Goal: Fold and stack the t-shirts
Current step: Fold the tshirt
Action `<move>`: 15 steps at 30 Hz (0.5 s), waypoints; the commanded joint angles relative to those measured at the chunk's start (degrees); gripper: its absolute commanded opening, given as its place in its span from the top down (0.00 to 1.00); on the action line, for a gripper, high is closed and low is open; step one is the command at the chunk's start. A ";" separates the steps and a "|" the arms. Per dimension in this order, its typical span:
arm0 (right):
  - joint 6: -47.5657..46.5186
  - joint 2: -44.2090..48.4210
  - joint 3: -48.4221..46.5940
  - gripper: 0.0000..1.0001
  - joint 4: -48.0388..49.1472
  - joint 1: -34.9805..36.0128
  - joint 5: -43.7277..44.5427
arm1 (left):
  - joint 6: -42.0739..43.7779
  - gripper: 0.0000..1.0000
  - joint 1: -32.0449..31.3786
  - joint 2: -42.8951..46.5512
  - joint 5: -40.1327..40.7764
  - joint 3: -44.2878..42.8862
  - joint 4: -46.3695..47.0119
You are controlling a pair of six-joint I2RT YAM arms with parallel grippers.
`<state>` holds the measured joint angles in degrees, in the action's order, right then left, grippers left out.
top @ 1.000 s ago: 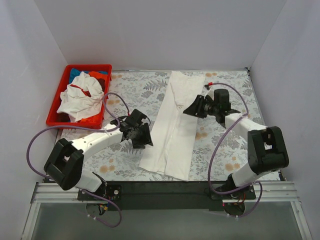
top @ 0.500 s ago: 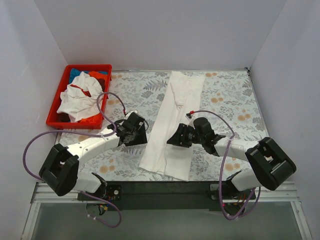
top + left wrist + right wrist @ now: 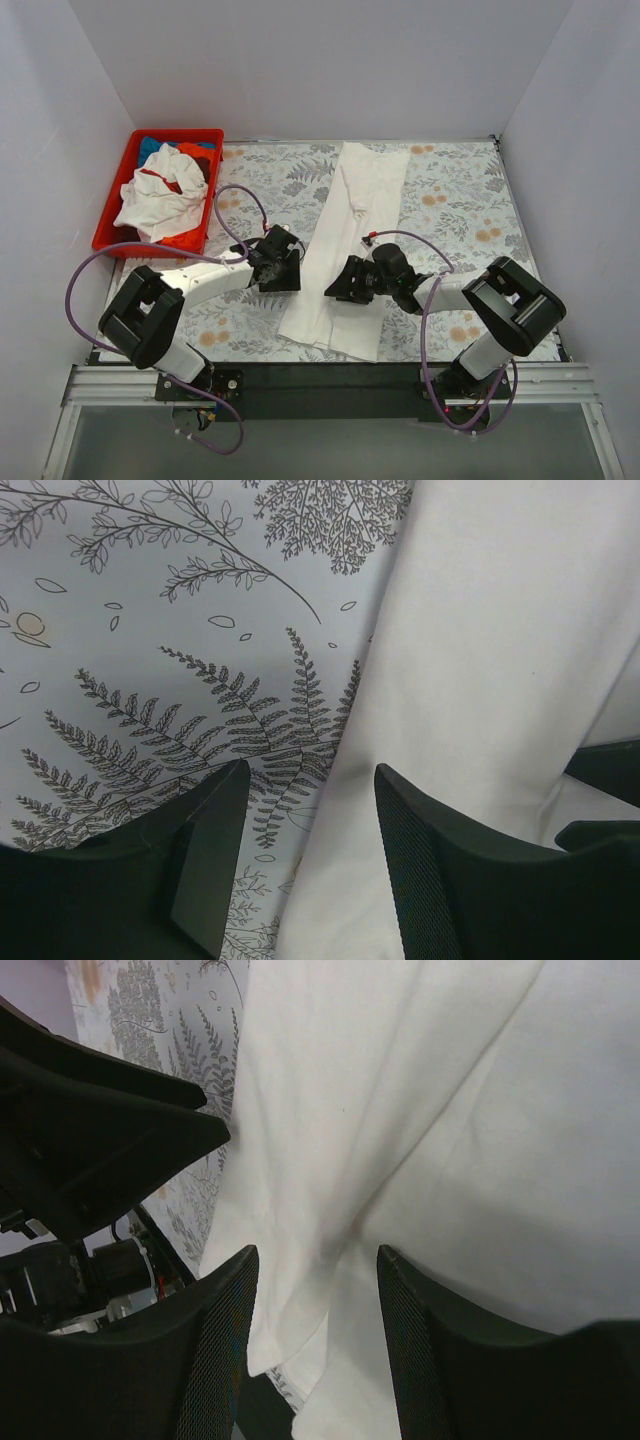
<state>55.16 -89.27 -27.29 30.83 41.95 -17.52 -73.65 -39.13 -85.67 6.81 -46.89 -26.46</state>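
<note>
A long white t-shirt, folded into a narrow strip, lies down the middle of the floral table covering. My left gripper is open at its left edge; in the left wrist view the cloth edge runs between the fingers. My right gripper is open, low over the strip's lower half; the right wrist view shows white folds between its fingers. More t-shirts, white with red trim, blue and orange-red, are heaped in the red bin.
The red bin stands at the table's far left. White walls enclose the table on three sides. The black front rail runs along the near edge, with purple cables looping from both arms.
My right arm swung from the strip's right edge down and left onto the strip's lower half. My left gripper moved down slightly at the strip's left edge.
</note>
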 commanded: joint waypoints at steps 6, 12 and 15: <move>1.44 -3.71 -2.68 0.43 6.43 1.11 -0.40 | 0.70 0.54 -0.15 -1.96 -1.18 -1.10 1.23; 2.67 -5.91 -2.95 0.43 8.63 1.55 -1.47 | 0.61 0.63 -0.15 -2.84 -1.18 -1.36 0.97; 3.38 -6.17 -2.60 0.43 9.42 1.55 -1.47 | 0.61 0.65 -0.15 -3.19 -1.97 -1.36 0.97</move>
<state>57.34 -94.67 -29.10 36.84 43.16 -18.52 -73.38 -39.13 -88.07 5.54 -47.00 -26.00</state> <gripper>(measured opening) 0.573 0.356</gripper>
